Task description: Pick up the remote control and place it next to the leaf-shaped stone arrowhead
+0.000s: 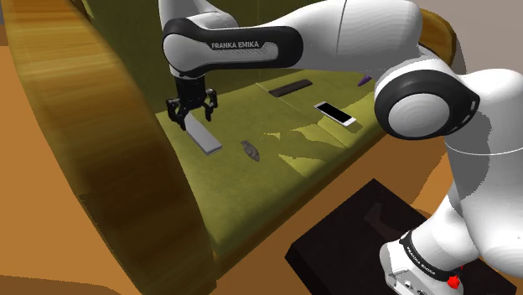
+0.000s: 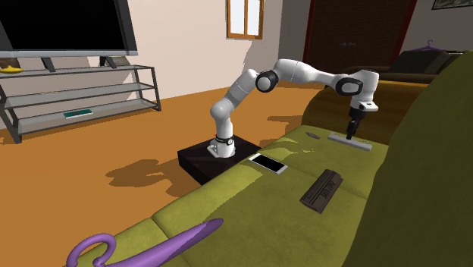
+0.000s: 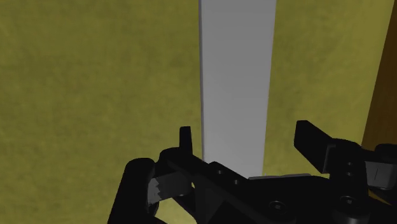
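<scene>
"Where's the remote (image 1: pixel 204 134)?"

"It's that flat grey bar lying on the sofa seat (image 1: pixel 277 193), over by the big curved armrest (image 1: pixel 100 126). The arrowhead (image 1: pixel 250 150) is the small dark leaf shape near it, with a strip of cushion between them."

"And the gripper (image 1: pixel 193 113)?"

"It's right over the end of the bar nearest the armrest, pointing straight down. From the hand's own camera the fingers (image 3: pixel 184 137) stand well apart, one on each side of the bar. They're spread wider than the bar and neither touches it, so the gripper holds nothing."

"So which step is this?"

"Hard to call. The bar lies flat with the spread hand astride it, which fits a grab about to happen. But it's already close to the arrowhead, so this could as well be the letting go. I'd lean to the grab."

"What would the next move need?"

"If it's the grab, the hand drops a little so the tips pass the bar's edges, then squeezes across the narrow width. The bar is thin and sits on soft cushion. If the tips stay too high, I'd expect them to slide over the top. After that it's only a short carry, and it should be set down beside the arrowhead without knocking it."
</scene>
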Tool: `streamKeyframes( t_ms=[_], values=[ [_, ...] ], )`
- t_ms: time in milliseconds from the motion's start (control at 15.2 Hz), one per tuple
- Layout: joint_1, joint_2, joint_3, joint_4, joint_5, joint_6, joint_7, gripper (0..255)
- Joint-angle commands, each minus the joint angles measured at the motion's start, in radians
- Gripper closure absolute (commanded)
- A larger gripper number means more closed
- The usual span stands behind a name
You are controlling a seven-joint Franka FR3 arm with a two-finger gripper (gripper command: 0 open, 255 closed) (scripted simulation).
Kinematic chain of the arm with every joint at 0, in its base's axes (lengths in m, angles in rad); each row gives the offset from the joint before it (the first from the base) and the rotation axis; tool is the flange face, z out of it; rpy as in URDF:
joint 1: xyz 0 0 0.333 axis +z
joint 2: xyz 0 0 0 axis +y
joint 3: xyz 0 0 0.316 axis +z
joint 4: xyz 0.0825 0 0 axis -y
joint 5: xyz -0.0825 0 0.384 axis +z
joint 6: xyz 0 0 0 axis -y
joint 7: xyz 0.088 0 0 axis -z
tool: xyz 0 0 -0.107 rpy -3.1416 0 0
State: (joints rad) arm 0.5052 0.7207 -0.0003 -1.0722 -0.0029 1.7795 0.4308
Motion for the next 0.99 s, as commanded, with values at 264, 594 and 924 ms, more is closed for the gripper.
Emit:
streamKeyframes(
  t_ms=[264,594,924],
  values=[
    [0.000,0.001,0.000,0.036,0.000,-0.035,0.000,0],
    [0.000,0.023,0.000,0.167,0.000,-0.144,0.000,0],
    [0.000,0.023,0.000,0.167,0.000,-0.144,0.000,0]
  ],
)
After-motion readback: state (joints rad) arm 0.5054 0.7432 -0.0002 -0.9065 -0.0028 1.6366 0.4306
